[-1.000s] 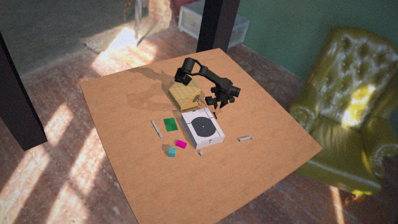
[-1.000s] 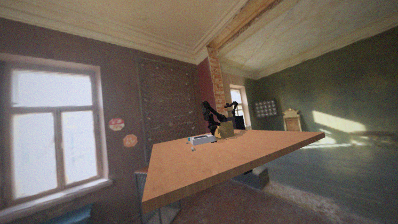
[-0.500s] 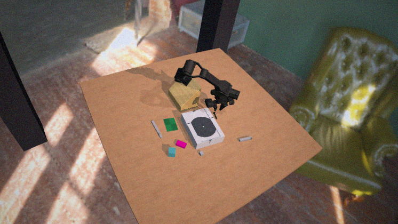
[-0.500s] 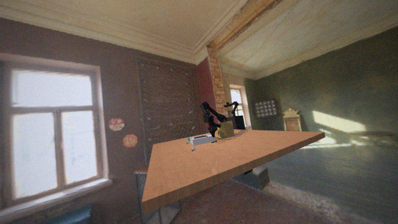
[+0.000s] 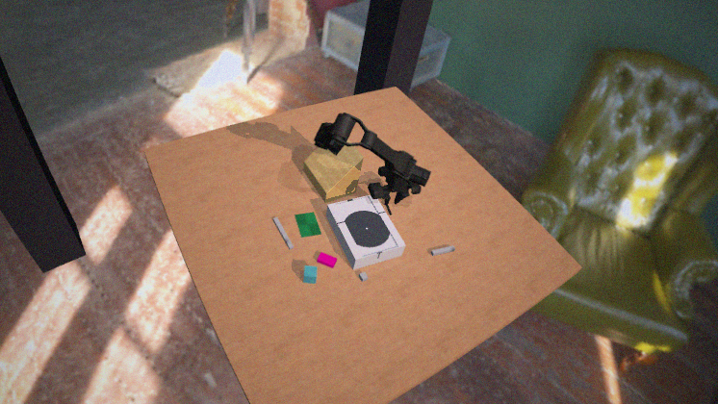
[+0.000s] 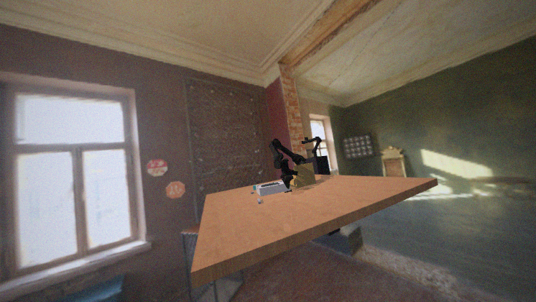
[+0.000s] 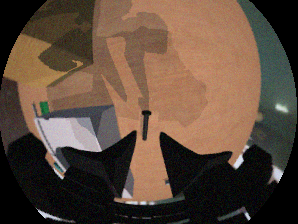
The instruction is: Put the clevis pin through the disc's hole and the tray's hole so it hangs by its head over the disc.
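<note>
Clevis pin (image 5: 389,209) (image 6: 287,191) (image 7: 145,126) lies mid-frame in the wrist view, beside the tray (image 5: 353,250) (image 6: 268,190) (image 7: 70,132), just beyond the part-open, empty gripper (image 5: 393,200) (image 6: 287,187) (image 7: 148,133). Distant wall signs (image 6: 156,167), left in the exterior view, are too blurred to read.

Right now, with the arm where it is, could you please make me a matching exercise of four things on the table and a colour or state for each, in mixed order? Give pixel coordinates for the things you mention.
Things:
1. Gripper (image 5: 394,203) (image 7: 148,133)
2. Clevis pin (image 7: 145,126)
3. Disc (image 5: 362,236)
4. Small square patch (image 5: 308,224) (image 7: 44,107)

Descriptions:
A. green
B. lies on the table beside the tray (image 5: 346,211) (image 7: 75,137)
C. fingers apart, nothing between them
D. dark grey and round, lying flat in the tray

Right pairs: 1-C, 2-B, 3-D, 4-A
</note>
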You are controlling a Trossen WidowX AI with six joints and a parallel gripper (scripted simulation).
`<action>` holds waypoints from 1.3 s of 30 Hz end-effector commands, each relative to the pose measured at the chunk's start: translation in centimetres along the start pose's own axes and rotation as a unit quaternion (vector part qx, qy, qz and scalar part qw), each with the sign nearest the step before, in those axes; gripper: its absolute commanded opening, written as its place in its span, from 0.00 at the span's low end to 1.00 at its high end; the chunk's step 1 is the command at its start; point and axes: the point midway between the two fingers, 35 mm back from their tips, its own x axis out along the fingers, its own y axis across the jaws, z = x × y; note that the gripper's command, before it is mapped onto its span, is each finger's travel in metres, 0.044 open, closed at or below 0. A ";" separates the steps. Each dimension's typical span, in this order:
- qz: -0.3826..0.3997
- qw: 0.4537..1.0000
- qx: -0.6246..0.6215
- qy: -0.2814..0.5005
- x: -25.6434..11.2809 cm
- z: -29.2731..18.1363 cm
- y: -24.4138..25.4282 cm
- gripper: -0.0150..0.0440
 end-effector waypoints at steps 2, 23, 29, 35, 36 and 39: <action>0.007 1.000 -0.007 -0.004 1.2 0.5 0.3 0.53; 0.008 1.000 -0.007 -0.004 3.1 0.6 0.4 0.53; 0.008 1.000 -0.007 -0.004 3.1 0.6 0.4 0.53; 0.008 1.000 -0.007 -0.004 3.1 0.6 0.4 0.30; 0.008 1.000 -0.007 -0.004 3.1 0.6 0.4 0.29; 0.008 1.000 -0.007 -0.004 3.1 0.6 0.4 0.26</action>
